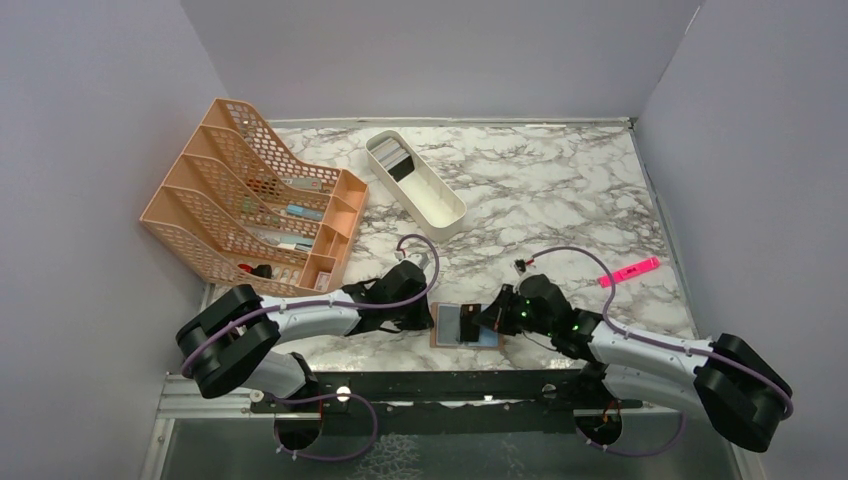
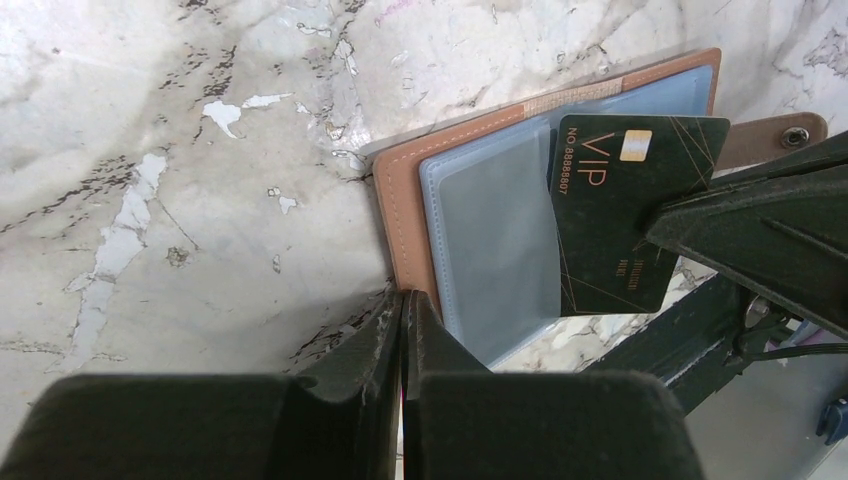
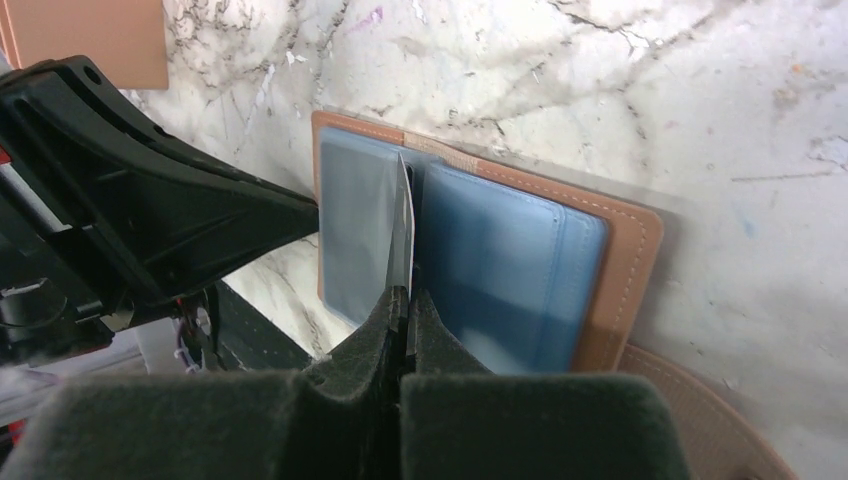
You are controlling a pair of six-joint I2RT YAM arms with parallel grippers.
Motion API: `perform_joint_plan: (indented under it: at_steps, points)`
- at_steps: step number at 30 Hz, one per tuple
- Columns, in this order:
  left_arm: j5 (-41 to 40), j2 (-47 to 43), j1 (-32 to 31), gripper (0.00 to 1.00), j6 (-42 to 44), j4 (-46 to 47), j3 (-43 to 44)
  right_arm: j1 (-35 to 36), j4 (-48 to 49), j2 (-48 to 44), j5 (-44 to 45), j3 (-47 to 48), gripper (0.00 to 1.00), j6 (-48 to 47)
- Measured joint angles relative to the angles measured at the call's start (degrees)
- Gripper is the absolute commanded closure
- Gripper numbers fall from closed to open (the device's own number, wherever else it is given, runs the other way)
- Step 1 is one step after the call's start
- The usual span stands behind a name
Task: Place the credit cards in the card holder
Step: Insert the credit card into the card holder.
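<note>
The card holder [image 1: 465, 326] lay open and flat on the marble-patterned table [image 1: 560, 190], close to its near edge and between the two grippers, with its clear blue-grey sleeves facing up. The right gripper [image 3: 402, 300] had its fingers closed on a dark card [image 2: 620, 220] with gold "VIP" lettering. It gripped the card at one long edge. In the right wrist view this card was seen from its thin edge, standing over the line between the two pages of sleeves. I could not tell if its far edge was already inside a pocket or only touching the plastic. The left gripper [image 2: 405, 310] had its jaws almost together, and its tips were touching the tan border of the holder on the left side. It was not clear whether they pinched this border or only pressed on it. The other cards [image 1: 392, 158], silvery grey and dark, were in the white tray [image 1: 440, 205] well apart at the back. An orange mesh rack [image 1: 255, 205] stood to the left, and a pink highlighter [image 1: 630, 270] lay to the right.
</note>
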Motion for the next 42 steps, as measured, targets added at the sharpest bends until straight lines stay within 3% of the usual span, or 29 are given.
perform_joint_plan:
  at_steps: [42]
  points:
    - [-0.4, -0.5, 0.1, 0.93, -2.6, 6.4, -3.4, 0.0, -5.9, -4.3, 1.3, -2.2, 0.99, 4.5]
